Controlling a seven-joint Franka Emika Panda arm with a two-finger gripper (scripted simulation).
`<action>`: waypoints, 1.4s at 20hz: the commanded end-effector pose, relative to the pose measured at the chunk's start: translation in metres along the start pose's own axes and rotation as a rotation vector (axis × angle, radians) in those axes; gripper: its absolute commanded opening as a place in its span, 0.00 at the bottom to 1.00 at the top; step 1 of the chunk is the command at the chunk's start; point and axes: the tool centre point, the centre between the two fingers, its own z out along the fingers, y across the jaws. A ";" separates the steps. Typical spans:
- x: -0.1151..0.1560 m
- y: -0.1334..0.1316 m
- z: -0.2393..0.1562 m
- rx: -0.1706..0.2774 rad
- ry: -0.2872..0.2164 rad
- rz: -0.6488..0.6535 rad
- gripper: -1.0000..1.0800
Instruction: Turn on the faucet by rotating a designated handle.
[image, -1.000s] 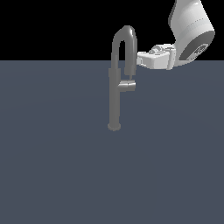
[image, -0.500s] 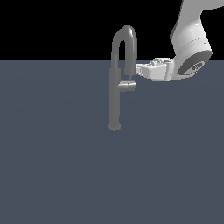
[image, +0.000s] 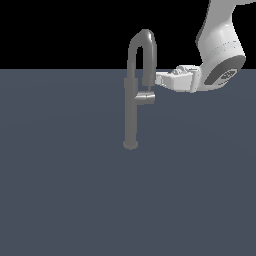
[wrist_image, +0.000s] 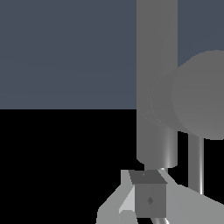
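In the exterior view, one faucet (image: 131, 112) stands a little above the middle of the frame on a flat slate-grey table (image: 65, 200): a slim grey column on a small round base, rising into a high inverted-U gooseneck whose thicker nozzle hangs down on the exterior view's right of the column. One handle (image: 145, 99), a short stubby grey cylinder, juts sideways from the column just under that nozzle. One white arm (image: 220, 55) enters from the upper right corner, and its single gripper (image: 159, 79) reaches horizontally toward the nozzle, its tip just beside the nozzle and a little above the handle; whether the jaws are parted or closed cannot be told here. The table lies bare to the left, below and to the right of the faucet, with its far edge meeting black background at about the nozzle's height. In the wrist view, the faucet (wrist_image: 156, 83) fills the right half as a vertical grey tube, with a round grey end (wrist_image: 205, 94) overlapping it at the right edge. A pale finger (wrist_image: 127, 205) and a dark pad sit at the lower centre, just short of the tube's end.
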 end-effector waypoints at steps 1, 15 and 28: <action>-0.003 0.006 0.000 0.000 0.000 -0.001 0.00; -0.006 0.032 0.000 0.003 0.001 -0.001 0.00; 0.001 0.058 0.000 0.004 0.003 -0.006 0.00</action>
